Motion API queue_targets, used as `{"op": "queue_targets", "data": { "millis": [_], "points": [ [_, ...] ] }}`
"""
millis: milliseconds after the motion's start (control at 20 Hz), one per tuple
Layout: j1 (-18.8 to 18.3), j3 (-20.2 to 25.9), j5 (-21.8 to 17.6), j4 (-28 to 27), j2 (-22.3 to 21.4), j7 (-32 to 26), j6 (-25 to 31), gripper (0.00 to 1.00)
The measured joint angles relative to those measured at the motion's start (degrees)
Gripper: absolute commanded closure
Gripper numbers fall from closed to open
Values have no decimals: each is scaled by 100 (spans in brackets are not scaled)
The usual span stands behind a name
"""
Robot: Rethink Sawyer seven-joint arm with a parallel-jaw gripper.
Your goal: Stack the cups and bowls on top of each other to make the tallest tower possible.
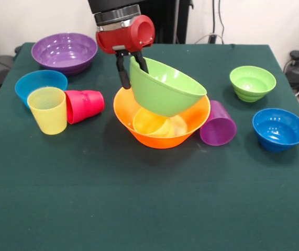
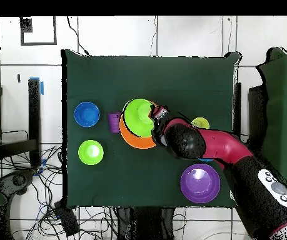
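My gripper (image 1: 132, 72) is shut on the rim of the large lime green bowl (image 1: 165, 86), one finger inside and one outside. It holds the bowl tilted, just above the large orange bowl (image 1: 191, 123) at the table's middle. A yellow-orange cup (image 1: 150, 123) lies inside the orange bowl. A purple cup (image 1: 218, 124) lies on its side against the orange bowl's right. A pale yellow cup (image 1: 47, 110) stands upright at the left, with a red-pink cup (image 1: 84, 105) on its side next to it. In the overhead view the gripper (image 2: 155, 116) sits at the green bowl's (image 2: 138, 116) edge, over the orange bowl (image 2: 133, 139).
A large purple bowl (image 1: 64, 52) stands at the far left and a small blue bowl (image 1: 40, 83) in front of it. A small lime green bowl (image 1: 252, 82) and a second small blue bowl (image 1: 279, 129) stand at the right. Green cloth covers the table (image 1: 139, 209).
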Motion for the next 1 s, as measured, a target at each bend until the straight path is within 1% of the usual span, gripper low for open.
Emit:
{"op": "queue_targets", "data": {
  "millis": [600,800,1000],
  "points": [
    [-49,87,-4,-1,112,0,0,0],
    [-167,228,-1,0,95,0,0,0],
    [-418,447,31,3,37,0,97,0]
  ]
}}
